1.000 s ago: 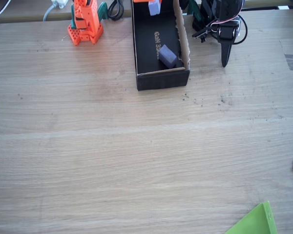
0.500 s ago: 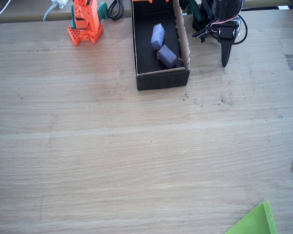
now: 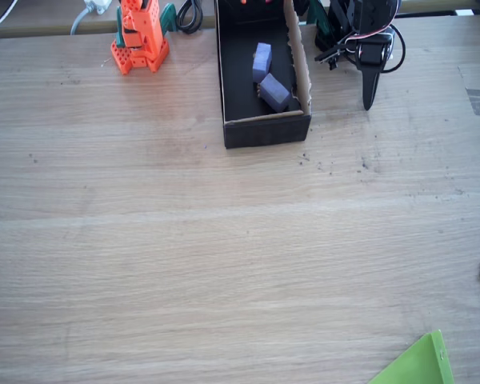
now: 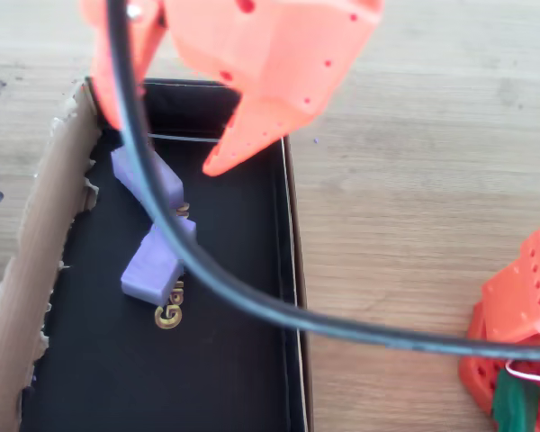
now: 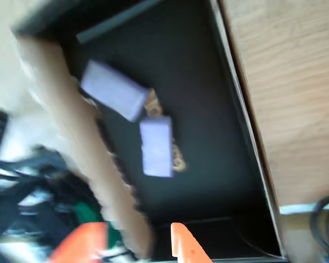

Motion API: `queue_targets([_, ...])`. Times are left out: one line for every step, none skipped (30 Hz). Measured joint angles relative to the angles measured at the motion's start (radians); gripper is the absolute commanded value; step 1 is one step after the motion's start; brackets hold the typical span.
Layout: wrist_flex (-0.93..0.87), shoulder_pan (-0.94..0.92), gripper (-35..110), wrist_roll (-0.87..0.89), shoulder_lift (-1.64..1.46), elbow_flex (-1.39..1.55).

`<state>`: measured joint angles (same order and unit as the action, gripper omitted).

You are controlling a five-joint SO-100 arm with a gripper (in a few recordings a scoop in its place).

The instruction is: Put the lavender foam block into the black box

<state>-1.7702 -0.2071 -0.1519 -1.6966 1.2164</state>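
Lavender foam block (image 3: 262,59) lying flat on the dark floor of the black box (image 3: 266,130), roughly mid-width, over part of the gold lettering (image 4: 166,317). Seen in the overhead view (image 4: 157,261) and the wrist view (image 5: 156,145) as well, free of any grip. Just beside it, nearer the box's short end wall and the brown raw-cardboard side wall (image 4: 36,243), a darker grey-purple block (image 3: 274,92), set at an angle. Corners of the two blocks very close; actual contact hard to tell, since a black cable (image 4: 252,301) crosses the spot in the overhead view.

Orange end effector (image 4: 166,144) hovering above the box near its end wall, jaws spread apart, nothing between them. One finger over the brown-wall side, the other pointing down over the box interior, both clear of the blocks. Fingertips (image 5: 182,244) showing at the top edge of the wrist view.

Box resting on a wooden desk (image 3: 224,256), at the far edge in the fixed view. To the left of the box there, an orange perforated part (image 3: 140,36). At the lower right corner of that view, a green sheet (image 3: 420,364).
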Motion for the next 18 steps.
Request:
queue_targets([0.014, -0.046, 0, -0.003, -0.031, 0.017])
queue_targets([0.037, -0.098, 0, -0.012, -0.067, 0.041])
queue_targets([0.069, -0.160, 0, -0.015, -0.112, 0.086])
queue_targets([0.100, -0.222, 0, -0.015, -0.161, 0.138])
queue_targets([0.132, -0.284, 0, -0.015, -0.218, 0.196])
queue_targets([0.166, -0.347, 0, -0.009, -0.281, 0.264])
queue_targets([0.199, -0.411, 0, 0.000, -0.351, 0.339])
queue_targets([0.233, -0.480, 0, 0.021, -0.430, 0.416])
queue_targets([0.259, -0.552, 0, 0.055, -0.520, 0.495])
queue_targets([0.287, -0.632, 0, 0.097, -0.620, 0.578])
queue_targets([0.316, -0.719, 0, 0.140, -0.727, 0.663])
queue_targets([0.342, -0.815, 0, 0.187, -0.836, 0.746])
queue_targets([0.367, -0.902, 0, 0.249, -0.936, 0.822])
queue_targets([0.393, -0.986, 0, 0.314, -1.028, 0.897])
queue_targets([0.440, -1.057, 0, 0.370, -1.089, 0.956])
queue_targets([0.492, -1.104, 0, 0.399, -1.111, 0.994])
queue_targets([0.543, -1.141, 0, 0.416, -1.111, 1.029])
queue_targets([0.568, -1.163, 0, 0.428, -1.126, 1.062])
